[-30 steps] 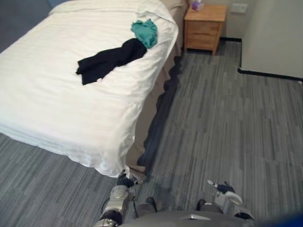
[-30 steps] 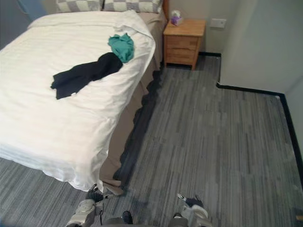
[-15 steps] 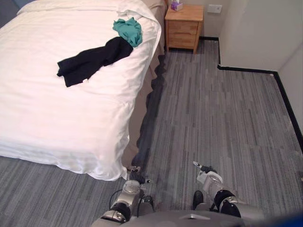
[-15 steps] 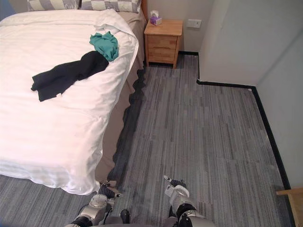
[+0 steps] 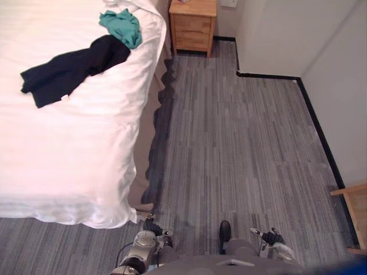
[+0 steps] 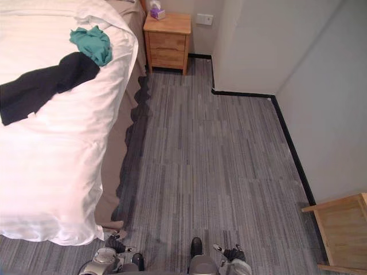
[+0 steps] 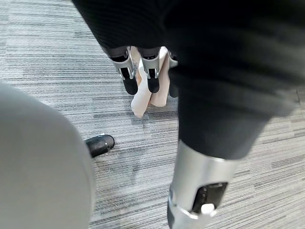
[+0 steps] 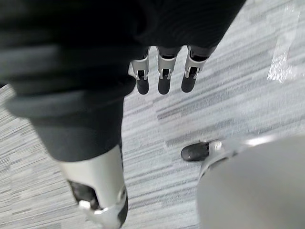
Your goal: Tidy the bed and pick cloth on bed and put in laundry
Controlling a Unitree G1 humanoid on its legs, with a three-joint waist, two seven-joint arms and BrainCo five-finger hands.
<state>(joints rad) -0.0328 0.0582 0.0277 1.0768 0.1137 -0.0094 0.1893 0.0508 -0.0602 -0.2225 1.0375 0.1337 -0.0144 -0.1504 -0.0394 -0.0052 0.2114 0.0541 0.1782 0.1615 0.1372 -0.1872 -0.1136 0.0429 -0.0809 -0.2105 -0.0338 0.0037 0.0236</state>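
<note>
Swinging rightward, the camera has carried the bed (image 5: 69, 149) to the left side, with the black cloth (image 5: 66, 70) and the teal cloth (image 5: 121, 26) at its far end lying as before near the bed's right edge. Between that edge and the wall's black baseboard (image 5: 266, 76) the grey floor (image 5: 241, 149) lies open up to the nightstand (image 5: 194, 23). The left robot hand (image 5: 150, 229) by the bed's foot corner and the right robot hand (image 5: 269, 236), well apart, hang slack-fingered and hold nothing.
</note>
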